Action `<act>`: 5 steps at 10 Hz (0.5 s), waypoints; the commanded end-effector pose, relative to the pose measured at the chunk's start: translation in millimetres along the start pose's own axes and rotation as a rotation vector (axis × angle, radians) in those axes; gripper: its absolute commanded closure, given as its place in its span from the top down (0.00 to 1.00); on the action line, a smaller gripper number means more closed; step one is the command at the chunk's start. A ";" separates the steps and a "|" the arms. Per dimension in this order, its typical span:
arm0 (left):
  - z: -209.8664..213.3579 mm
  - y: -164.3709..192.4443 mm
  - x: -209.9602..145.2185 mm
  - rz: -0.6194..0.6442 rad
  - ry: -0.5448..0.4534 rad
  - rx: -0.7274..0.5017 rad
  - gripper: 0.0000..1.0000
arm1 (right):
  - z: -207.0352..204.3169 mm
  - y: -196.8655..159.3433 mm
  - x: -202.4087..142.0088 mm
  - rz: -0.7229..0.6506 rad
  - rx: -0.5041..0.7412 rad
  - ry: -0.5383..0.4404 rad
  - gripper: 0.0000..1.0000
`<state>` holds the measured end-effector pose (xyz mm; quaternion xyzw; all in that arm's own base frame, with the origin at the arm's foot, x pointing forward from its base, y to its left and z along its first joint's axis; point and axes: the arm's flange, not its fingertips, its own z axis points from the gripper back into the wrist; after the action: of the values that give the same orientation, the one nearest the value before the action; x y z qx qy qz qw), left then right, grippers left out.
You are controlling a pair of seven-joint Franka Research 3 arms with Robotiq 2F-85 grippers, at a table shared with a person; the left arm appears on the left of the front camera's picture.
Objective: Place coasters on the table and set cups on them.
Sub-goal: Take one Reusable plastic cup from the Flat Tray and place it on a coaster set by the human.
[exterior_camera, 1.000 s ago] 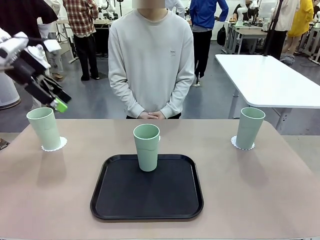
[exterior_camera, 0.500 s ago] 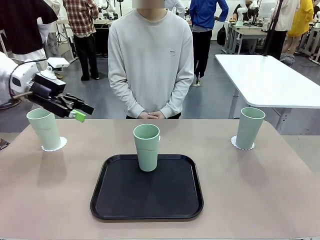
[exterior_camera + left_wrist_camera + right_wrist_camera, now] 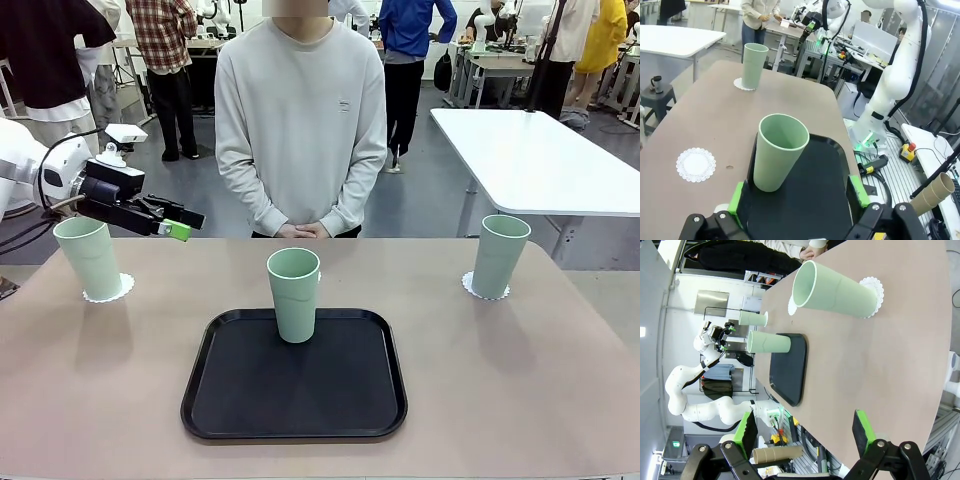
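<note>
A beige-pink matte desk (image 3: 520,380) with rounded corners carries three tall, tapered, pale mint-green plastic cups. The left cup (image 3: 89,258) stands on a round white paper coaster with a lacy scalloped edge (image 3: 108,292) at about ten o'clock. The right cup (image 3: 499,256) stands on a matching coaster (image 3: 470,288) at two o'clock. The middle cup (image 3: 293,294) stands on the far edge of a black rounded-corner tray (image 3: 294,388) at the centre. A third coaster (image 3: 696,164) lies bare on the desk beyond that tray.

The left gripper (image 3: 178,224), black with green pads, hovers above and just beside the left cup, fingers apart and empty. The right gripper (image 3: 805,427) also has its fingers spread, empty, well apart from the right cup.

A person in a plain grey sweatshirt (image 3: 302,110) stands at twelve o'clock; its small chest mark is too tiny to read.
</note>
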<state>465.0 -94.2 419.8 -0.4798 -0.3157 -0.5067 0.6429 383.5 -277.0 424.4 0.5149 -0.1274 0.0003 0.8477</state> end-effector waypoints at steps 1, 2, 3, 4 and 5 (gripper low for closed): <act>-0.8 -2.2 2.6 0.000 0.007 -0.004 1.00 | 1.8 -0.5 0.1 -0.004 -0.005 0.016 1.00; -0.8 -2.2 2.6 0.000 0.007 -0.004 1.00 | 1.8 -0.5 0.1 -0.004 -0.005 0.016 1.00; -0.8 -2.2 2.6 0.000 0.007 -0.004 1.00 | 1.8 -0.5 0.1 -0.004 -0.005 0.016 1.00; -0.9 -0.2 0.2 -0.001 0.002 -0.001 1.00 | 1.8 -0.5 0.1 -0.004 -0.005 0.016 1.00; -13.0 5.1 -10.6 -0.099 -0.038 0.023 1.00 | 1.8 -0.5 0.1 -0.004 -0.005 0.016 1.00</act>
<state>465.5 -96.0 417.4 -0.4756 -0.3243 -0.5133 0.6365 383.5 -277.0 424.4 0.5149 -0.1274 0.0003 0.8477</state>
